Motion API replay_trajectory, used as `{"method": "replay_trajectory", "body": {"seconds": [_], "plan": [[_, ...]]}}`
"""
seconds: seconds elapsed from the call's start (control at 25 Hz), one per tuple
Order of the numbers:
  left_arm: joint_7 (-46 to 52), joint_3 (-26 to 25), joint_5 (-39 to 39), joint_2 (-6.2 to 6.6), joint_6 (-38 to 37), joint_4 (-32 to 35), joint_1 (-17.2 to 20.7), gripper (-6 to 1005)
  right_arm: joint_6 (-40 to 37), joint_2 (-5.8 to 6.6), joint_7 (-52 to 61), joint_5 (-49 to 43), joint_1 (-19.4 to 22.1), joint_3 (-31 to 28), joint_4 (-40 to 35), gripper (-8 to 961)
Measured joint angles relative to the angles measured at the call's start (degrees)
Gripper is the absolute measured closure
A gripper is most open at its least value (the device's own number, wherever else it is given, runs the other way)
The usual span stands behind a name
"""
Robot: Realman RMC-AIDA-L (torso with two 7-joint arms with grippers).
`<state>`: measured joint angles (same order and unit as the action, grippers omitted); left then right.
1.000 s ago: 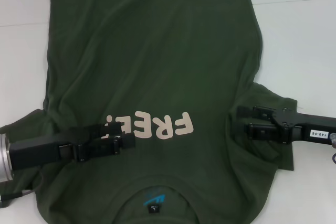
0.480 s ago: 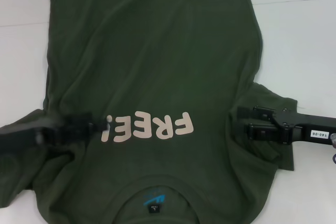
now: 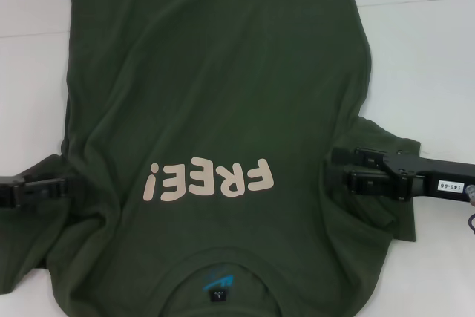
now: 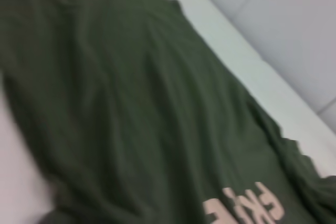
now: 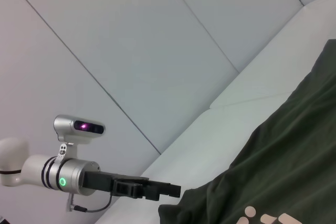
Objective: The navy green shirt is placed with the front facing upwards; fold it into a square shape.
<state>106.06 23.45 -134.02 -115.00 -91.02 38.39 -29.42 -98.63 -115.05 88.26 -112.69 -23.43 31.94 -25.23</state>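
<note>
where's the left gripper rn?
Head view: left gripper sits over the navy green shirt's left sleeve, at the frame's left edge, left of the FREE lettering.

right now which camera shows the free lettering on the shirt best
The head view: the whole lettering sits unobstructed on the shirt, between the left gripper and right gripper. The left wrist view catches only a blurred part of it at the frame edge; the right wrist view shows only slivers.

Navy green shirt [image 3: 215, 109]: soft matt knit cloth, lightly creased, with smooth pale flat-printed lettering [image 3: 210, 181]. Table [image 3: 423, 57]: smooth white matt surface. Left gripper [image 3: 65, 188] and right gripper [image 3: 343, 169]: matt black hard casing, plastic or metal unclear. Left arm's wrist section [image 5: 63, 174]: glossy silver-white shell.
</note>
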Motion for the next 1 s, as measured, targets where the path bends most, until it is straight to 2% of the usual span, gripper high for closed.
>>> {"method": "replay_trajectory", "body": {"seconds": [0.12, 0.48, 0.72, 1.0], "plan": [[0.7, -1.8, -2.2, 0.43, 0.3, 0.6, 0.0, 67, 0.0, 0.0, 0.1, 0.1, 0.0, 0.0, 0.0, 5], [3.2, -2.6, -5.8, 1.1, 0.3, 3.7, 1.1, 67, 0.0, 0.13, 0.2, 0.1, 0.0, -0.7, 0.0, 5], [3.3, -5.5, -7.8, 1.65, 0.5, 4.7, 1.4, 66, 0.0, 0.21, 0.3, 0.1, 0.0, -0.9, 0.0, 5], [3.3, -6.9, -10.6, 1.74, 0.9, 4.9, 1.6, 66, 0.0, 0.27, 0.3, 0.1, 0.0, -1.5, 0.0, 5]]}}
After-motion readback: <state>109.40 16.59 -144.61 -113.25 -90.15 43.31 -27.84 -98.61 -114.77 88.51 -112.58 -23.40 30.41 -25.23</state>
